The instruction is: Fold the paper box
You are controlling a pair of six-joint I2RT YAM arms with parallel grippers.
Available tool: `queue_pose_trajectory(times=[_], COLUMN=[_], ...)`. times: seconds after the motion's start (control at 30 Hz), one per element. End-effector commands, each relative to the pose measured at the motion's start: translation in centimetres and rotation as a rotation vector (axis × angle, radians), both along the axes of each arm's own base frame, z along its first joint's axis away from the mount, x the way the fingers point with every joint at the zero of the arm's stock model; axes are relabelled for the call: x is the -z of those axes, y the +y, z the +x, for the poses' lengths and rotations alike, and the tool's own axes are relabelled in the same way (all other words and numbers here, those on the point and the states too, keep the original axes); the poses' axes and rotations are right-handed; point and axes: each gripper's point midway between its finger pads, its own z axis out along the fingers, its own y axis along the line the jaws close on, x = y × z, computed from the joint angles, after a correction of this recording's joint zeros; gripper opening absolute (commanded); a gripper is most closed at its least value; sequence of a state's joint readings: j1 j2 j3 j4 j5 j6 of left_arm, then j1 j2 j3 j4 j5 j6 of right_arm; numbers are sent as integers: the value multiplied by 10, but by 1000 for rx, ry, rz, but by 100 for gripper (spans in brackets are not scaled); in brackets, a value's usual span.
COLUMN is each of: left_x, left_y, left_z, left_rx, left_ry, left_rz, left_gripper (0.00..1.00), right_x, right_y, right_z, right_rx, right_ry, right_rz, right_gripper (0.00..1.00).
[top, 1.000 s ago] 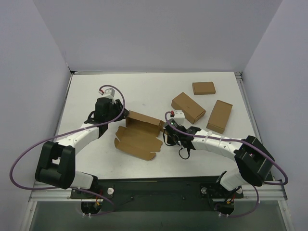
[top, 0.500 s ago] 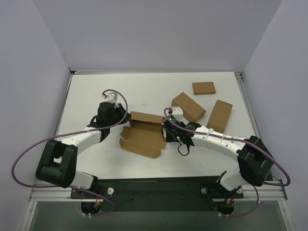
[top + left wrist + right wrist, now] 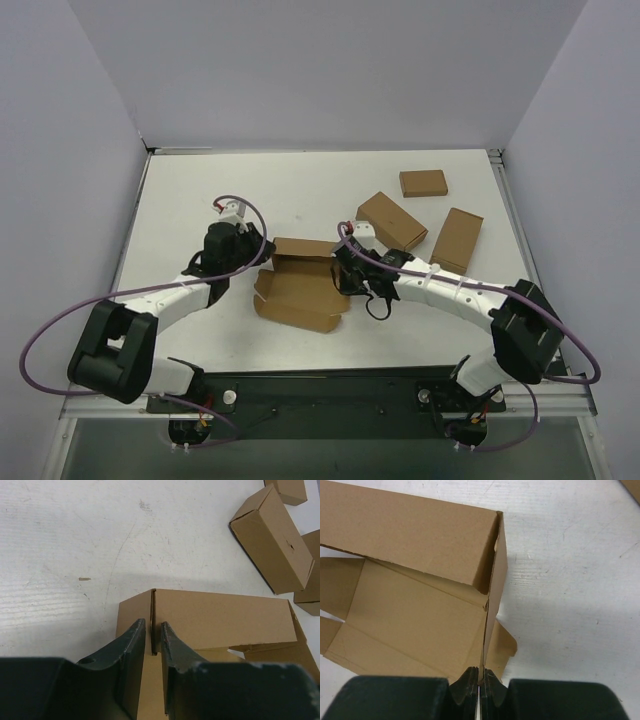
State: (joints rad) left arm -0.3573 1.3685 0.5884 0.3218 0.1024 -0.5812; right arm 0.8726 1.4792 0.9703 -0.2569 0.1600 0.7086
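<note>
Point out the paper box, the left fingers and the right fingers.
paper box [image 3: 300, 292]: top view, floor panel.
left fingers [image 3: 131, 650]: left wrist view, outer side of one finger.
right fingers [image 3: 467, 682]: right wrist view, tip of one finger.

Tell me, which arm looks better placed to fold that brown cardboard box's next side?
Left, probably. The right hand is pinched shut on the right wall of the brown cardboard box, steadying it; the left hand straddles its upright left wall, ready to press it inward.
</note>
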Motion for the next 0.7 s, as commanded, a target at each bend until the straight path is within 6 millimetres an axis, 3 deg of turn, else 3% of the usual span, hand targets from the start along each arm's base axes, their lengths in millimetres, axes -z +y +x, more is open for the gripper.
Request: queue_pose_trajectory(times=[0.0,0.23,0.33,0.47,0.57,0.67], left_x=[11,8,9,8,7,5], left_y=[-7,-6,-3,-4,-2,-2], left_z=[-18,-25,-23,-23,-21,-21], left_rx=[32,25,23,34,35,38], left_ry=[50,53,59,60,57,56], left_rz=[-15,-22,9,24,42,52], left_gripper=[28,27,27,27,27,27], right_x=[8,25,18,-15,-39,-52], right_y=[15,18,16,9,-6,-29], right_z=[0,2,2,2,1,6], right_rx=[3,10,8,-14,-17,30], right_ry=[17,30,15,-52,-107,-135], right_rz=[6,-24,-13,15,15,39], right_gripper=[0,12,27,53,62,64])
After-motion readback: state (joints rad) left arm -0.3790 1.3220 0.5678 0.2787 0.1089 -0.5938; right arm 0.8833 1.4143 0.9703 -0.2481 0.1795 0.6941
